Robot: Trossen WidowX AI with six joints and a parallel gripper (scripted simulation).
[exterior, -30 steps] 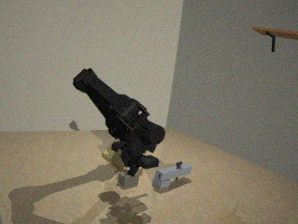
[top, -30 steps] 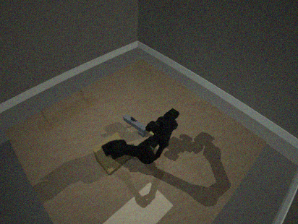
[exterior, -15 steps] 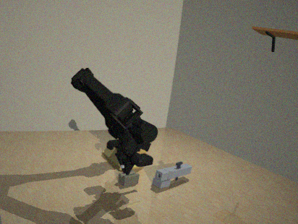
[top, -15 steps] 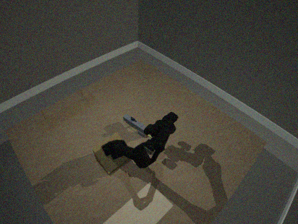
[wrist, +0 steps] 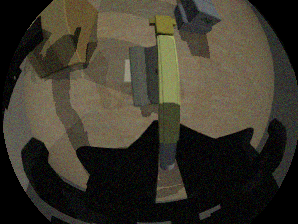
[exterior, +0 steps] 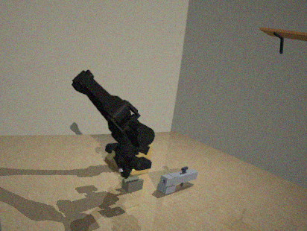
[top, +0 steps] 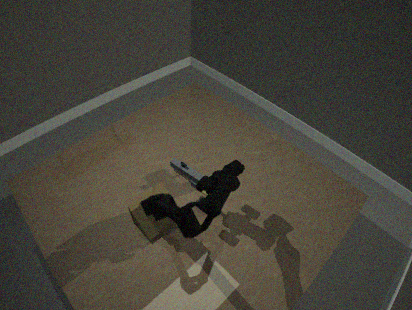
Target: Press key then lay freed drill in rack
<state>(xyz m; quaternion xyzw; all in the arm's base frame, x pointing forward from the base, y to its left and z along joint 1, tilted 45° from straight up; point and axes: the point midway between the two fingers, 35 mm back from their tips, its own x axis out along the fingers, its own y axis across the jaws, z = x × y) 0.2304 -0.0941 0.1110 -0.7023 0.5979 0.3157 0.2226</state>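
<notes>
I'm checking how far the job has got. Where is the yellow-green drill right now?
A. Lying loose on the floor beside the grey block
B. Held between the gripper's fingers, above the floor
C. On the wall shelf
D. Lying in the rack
B. In the wrist view the drill runs straight out from the closed gripper, with the small grey block beside it on the floor below.

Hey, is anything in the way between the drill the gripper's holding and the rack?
Nothing visible. The gripper is shut on the yellow-green drill, and the small grey block that looks like the rack lies right alongside it in the wrist view. The grey housing sits off past the drill's tip, to one side.
</notes>
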